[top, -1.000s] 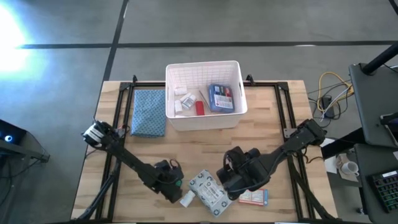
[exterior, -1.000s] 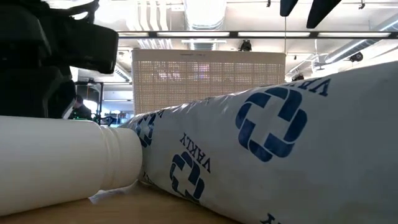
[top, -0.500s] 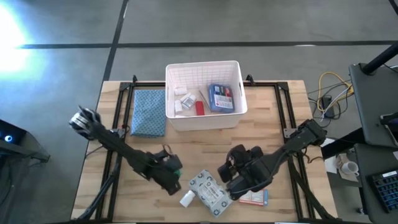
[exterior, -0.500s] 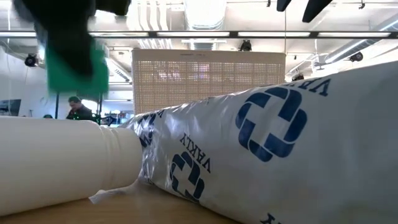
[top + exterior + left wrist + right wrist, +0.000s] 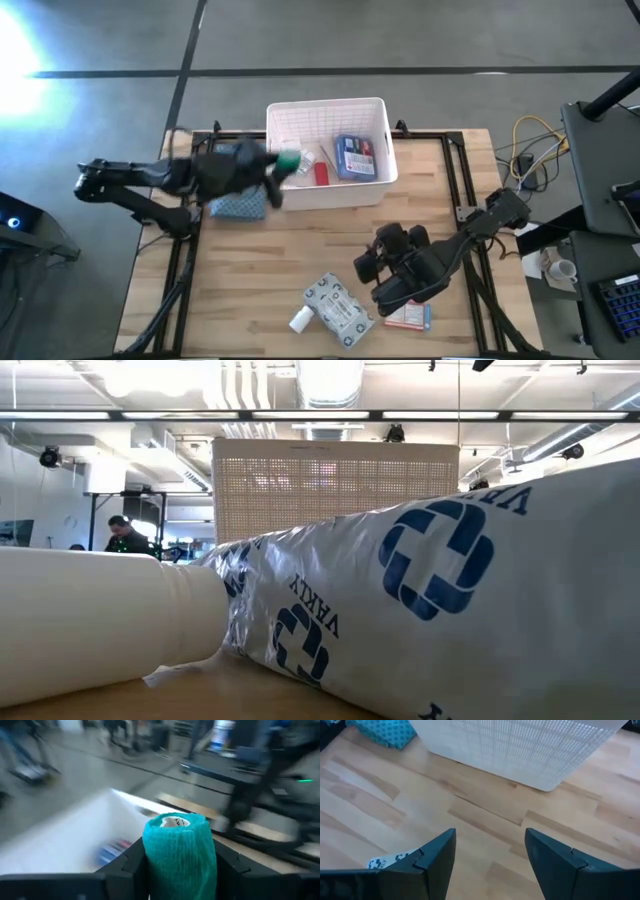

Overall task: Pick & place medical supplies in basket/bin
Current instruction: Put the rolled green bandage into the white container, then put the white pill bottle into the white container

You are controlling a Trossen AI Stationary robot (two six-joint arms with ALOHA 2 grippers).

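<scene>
A green bandage roll (image 5: 180,845) sits between the fingers of my left gripper (image 5: 180,875), which is shut on it. In the high view this gripper (image 5: 280,166) hangs over the left wall of the white basket/bin (image 5: 330,195). The bin holds a blue pouch (image 5: 354,157) and a red item (image 5: 321,174). My right gripper (image 5: 368,268) hovers open over bare wood at the front right. A grey-white packet (image 5: 338,308), a white bottle (image 5: 300,320) lying on its side and a white-red box (image 5: 408,318) lie near the front edge. My left gripper pinches the green roll by its curved sides (image 5: 151,857), one finger (image 5: 131,865) on each side. The roll's open end (image 5: 175,821) faces away from the wrist. It is lifted clear of the table, above the bin's left wall.
A blue patterned cloth (image 5: 238,190) lies left of the bin. In the low view the bottle (image 5: 100,620) and the packet (image 5: 430,610) fill the foreground, with the bin (image 5: 335,485) behind. Bare wood lies between the bin and the front items (image 5: 485,815).
My left gripper has shut on the green roll beside the bottle at the front edge, lifted it clear, and swung it up and toward the far edge to the bin's left wall. My right gripper has drawn back slightly toward the table's right.
</scene>
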